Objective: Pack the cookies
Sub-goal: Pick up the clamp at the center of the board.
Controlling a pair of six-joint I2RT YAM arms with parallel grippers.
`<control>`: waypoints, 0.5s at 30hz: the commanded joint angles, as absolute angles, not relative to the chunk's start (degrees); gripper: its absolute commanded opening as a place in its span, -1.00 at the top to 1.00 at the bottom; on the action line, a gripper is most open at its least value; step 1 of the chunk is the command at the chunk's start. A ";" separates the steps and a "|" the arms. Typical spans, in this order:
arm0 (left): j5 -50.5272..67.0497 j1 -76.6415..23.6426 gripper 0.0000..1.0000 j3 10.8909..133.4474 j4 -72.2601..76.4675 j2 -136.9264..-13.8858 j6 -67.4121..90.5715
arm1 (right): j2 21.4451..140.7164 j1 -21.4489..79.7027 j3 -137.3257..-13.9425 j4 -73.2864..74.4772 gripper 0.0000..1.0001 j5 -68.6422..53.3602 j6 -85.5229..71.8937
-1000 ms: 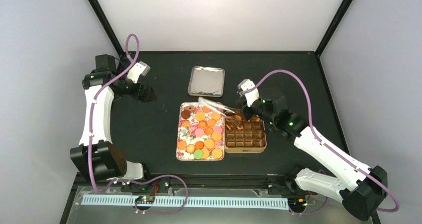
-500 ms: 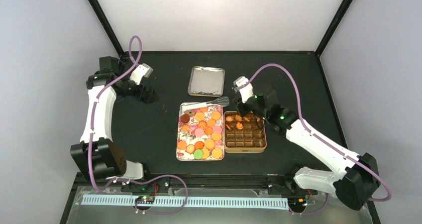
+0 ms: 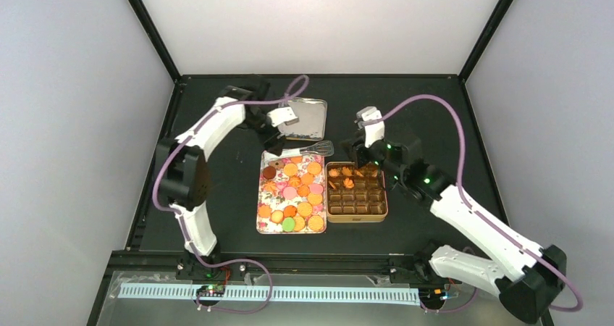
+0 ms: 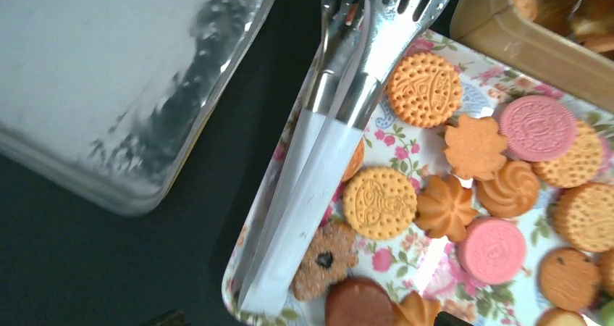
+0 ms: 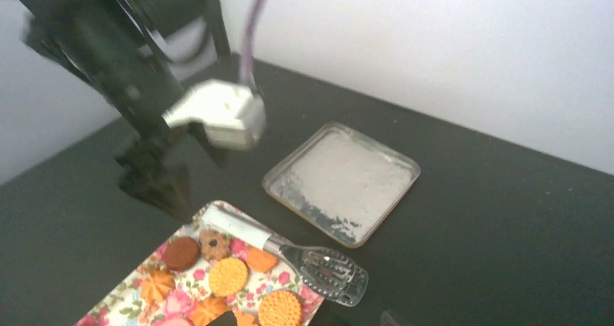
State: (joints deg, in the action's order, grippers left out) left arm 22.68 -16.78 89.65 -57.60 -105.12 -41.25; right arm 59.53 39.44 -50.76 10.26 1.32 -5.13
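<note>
Found tongs [image 3: 304, 151] lying across far end of floral tray [image 3: 259, 203], arms nearly together, nipping nothing, head overhanging towards tin [image 3: 356, 219]. Had been in right gripper [image 3: 360, 154] over tin a second before; since set down and let go. Saw that gripper's tips apart at foot of own view, nothing between. Saw left gripper [image 3: 272, 139] swung across from far left, now over tongs' white handle; jaw spread not readable, fingers dark and blurred. Judged a hand-over of tongs under way, packing paused. Noted most cookies [image 3: 297, 192] loose on tray, a few orange ones in tin's far row, near rows seemingly bare. Could not find left fingers in own wrist view; tin cut off at corner there.
</note>
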 commanded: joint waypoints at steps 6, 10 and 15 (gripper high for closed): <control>7.91 -27.66 -0.69 93.23 -50.74 -112.68 -42.17 | 45.03 39.02 -46.39 12.07 -0.06 7.70 -8.67; 3.30 -30.30 -0.55 91.45 -46.30 -114.39 -41.74 | 40.99 38.89 -46.16 13.21 -0.06 8.95 -8.36; -3.02 -32.43 -0.26 88.13 -39.81 -114.80 -41.84 | 39.60 38.89 -47.09 15.18 0.01 10.31 -7.65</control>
State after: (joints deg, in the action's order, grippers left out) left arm 4.23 -31.27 89.60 -46.35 -114.04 -41.82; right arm 40.40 39.18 -46.50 13.13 7.64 -7.81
